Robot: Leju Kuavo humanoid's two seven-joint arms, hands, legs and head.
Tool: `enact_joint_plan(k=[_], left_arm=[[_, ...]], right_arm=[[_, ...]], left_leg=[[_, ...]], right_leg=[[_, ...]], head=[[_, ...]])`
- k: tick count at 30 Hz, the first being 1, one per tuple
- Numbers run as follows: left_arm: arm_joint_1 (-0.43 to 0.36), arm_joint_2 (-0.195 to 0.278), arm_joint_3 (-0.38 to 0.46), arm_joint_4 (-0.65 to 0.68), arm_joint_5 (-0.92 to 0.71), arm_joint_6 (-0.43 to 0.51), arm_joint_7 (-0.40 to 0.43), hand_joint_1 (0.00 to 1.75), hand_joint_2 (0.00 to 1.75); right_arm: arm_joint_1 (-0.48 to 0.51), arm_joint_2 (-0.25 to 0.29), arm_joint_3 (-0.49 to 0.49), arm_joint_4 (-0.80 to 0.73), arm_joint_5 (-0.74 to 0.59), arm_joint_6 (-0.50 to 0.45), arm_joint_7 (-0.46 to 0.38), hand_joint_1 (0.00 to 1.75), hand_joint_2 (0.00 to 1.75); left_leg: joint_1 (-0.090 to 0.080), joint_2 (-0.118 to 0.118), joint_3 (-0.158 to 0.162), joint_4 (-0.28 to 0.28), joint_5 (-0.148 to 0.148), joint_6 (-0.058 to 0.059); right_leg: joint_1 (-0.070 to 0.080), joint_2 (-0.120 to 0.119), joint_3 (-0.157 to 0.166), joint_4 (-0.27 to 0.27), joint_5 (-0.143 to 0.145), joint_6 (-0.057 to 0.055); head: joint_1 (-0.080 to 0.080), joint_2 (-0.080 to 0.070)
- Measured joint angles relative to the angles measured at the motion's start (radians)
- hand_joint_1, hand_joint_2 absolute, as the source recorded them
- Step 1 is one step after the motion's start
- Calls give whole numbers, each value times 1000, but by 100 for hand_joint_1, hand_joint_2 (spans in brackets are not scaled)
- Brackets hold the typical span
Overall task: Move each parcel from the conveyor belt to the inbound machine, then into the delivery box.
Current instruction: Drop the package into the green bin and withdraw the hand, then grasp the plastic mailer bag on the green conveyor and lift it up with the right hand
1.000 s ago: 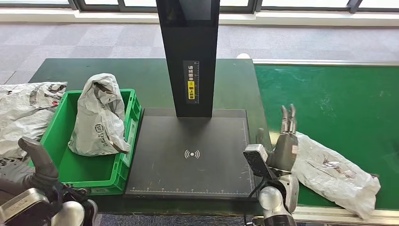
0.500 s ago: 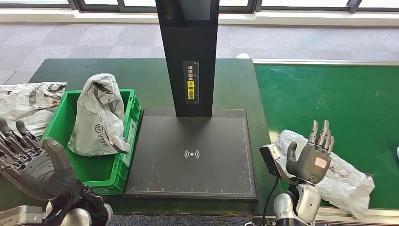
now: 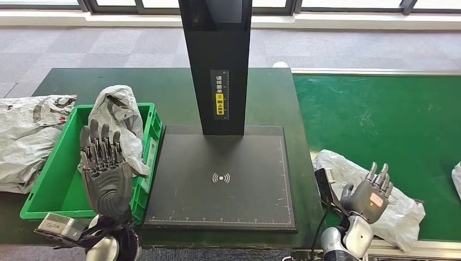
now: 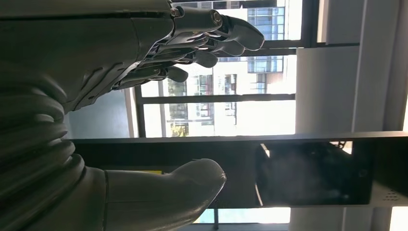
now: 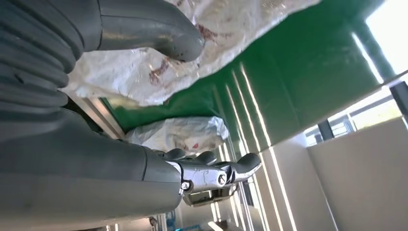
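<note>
A crumpled white parcel point(image 3: 380, 198) lies on the green conveyor belt point(image 3: 380, 114) near its front edge; it appears again as parcel point(image 5: 159, 72) in the right wrist view. My right hand point(image 3: 371, 191) is raised just above its near side, fingers spread, holding nothing. The black inbound machine's scan plate point(image 3: 220, 176) sits in the middle with its tall post point(image 3: 217, 60). Left of it, the green delivery box point(image 3: 65, 179) holds a grey-white parcel point(image 3: 119, 117). My left hand point(image 3: 104, 168) stands upright before the box, fingers apart and empty.
Another parcel point(image 3: 27, 136) lies on the dark table left of the box. A further parcel point(image 3: 456, 179) shows at the belt's right edge, seen as parcel point(image 5: 178, 134) in the right wrist view. Windows line the far wall.
My left hand has sunk slightly and swung right, from the lower left corner to in front of the box. My right hand has moved right and lower, over the parcel.
</note>
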Motion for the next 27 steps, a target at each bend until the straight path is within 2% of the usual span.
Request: enact_joint_plan(k=[5,11,16,22,23,26,27], left_arm=[[-1,-2,21,57,-4,-13,0,0,175],[0,-4,35,78,-5,-13,0,0,175],[0,-4,45,90,-16,-7,0,0,175],[0,-5,50,99,-22,-1,0,0,175],[0,-5,50,100,-22,-1,0,0,175],[0,-5,50,104,-22,0,0,0,175],[0,-5,51,106,-22,0,0,0,175]], right_arm=[[-27,-2,-64,82,14,25,18,0,175],[-37,-5,-98,119,25,38,29,0,175],[-46,-11,-121,154,58,106,115,0,175],[-54,-19,-139,185,63,125,135,0,175],[-56,-21,-141,191,63,134,143,16,175],[-63,-28,-153,216,63,170,171,147,175],[-65,-31,-157,224,63,179,176,175,175]], left_leg=[[0,0,0,0,0,0],[0,0,-1,0,0,0],[0,0,-1,0,0,0],[0,0,0,0,0,0],[0,0,0,0,0,0],[0,0,0,0,0,0],[0,0,0,0,0,0]], right_leg=[[0,0,0,0,0,0],[0,0,0,0,0,0],[0,0,0,0,0,0],[0,0,0,0,0,0],[0,0,0,0,0,0],[0,0,0,0,0,0],[0,0,0,0,0,0]], head=[[0,0],[0,0],[0,0],[0,0],[0,0],[0,0],[0,0]])
